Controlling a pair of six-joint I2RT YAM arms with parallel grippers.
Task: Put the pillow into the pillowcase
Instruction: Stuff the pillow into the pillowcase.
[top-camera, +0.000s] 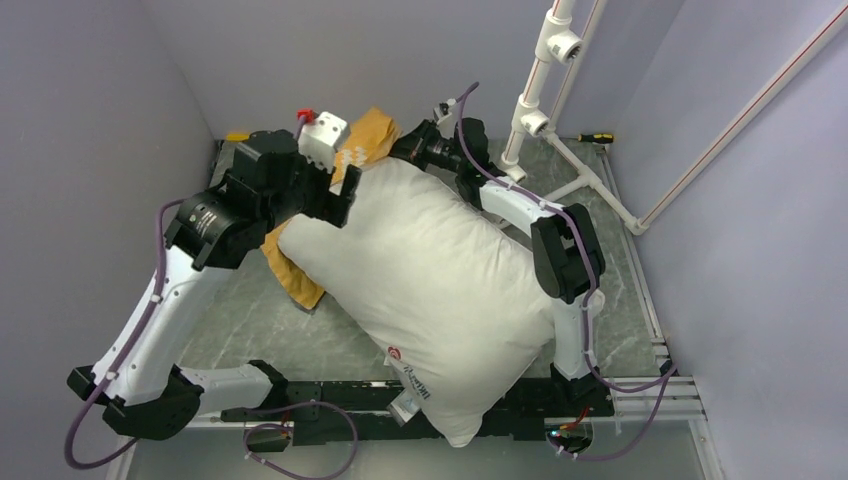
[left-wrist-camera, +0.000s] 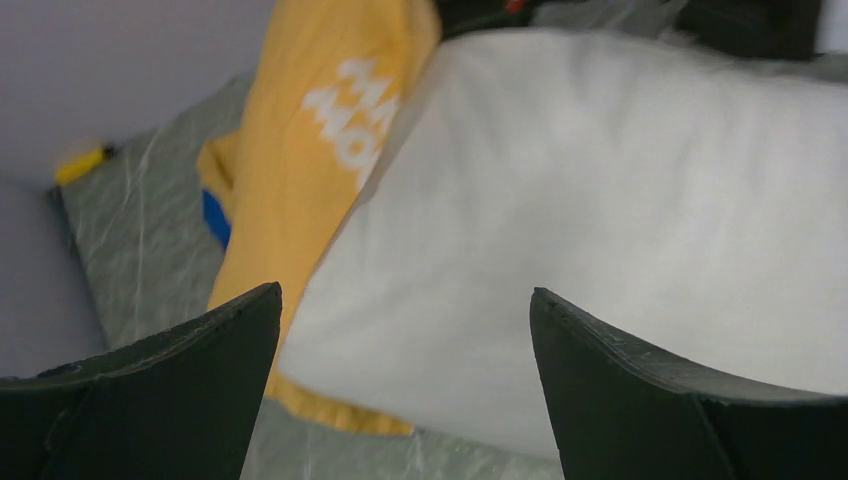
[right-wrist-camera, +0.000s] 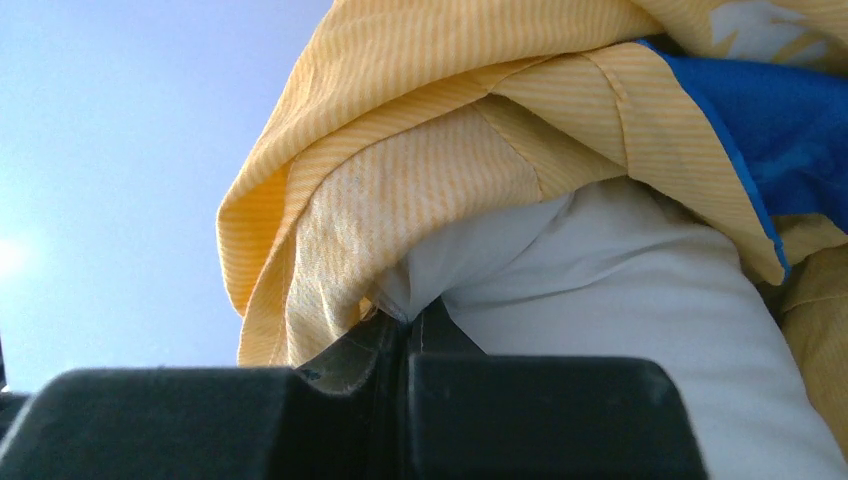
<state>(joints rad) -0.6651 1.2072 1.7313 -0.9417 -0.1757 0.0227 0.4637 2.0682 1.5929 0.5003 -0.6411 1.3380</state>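
Observation:
The plump white pillow (top-camera: 430, 280) lies diagonally across the table, its red logo and tags at the near end. The pillowcase (top-camera: 368, 135) shows its orange-yellow side at the pillow's far end, and more of it (top-camera: 295, 278) sticks out under the pillow's left edge. My left gripper (top-camera: 335, 200) is open just over the pillow's left far side; its view shows the pillow (left-wrist-camera: 600, 200) and the pillowcase (left-wrist-camera: 320, 150) between the spread fingers (left-wrist-camera: 402, 295). My right gripper (top-camera: 412, 148) is shut on the pillow's far corner (right-wrist-camera: 520, 250), with the pillowcase hem (right-wrist-camera: 400, 200) draped over it.
A white pipe frame (top-camera: 545, 95) stands at the back right, with a screwdriver (top-camera: 598, 137) beside it. A small yellow object (top-camera: 237, 135) lies at the back left corner. Grey walls close in the left, back and right sides. A black rail (top-camera: 330, 395) runs along the near edge.

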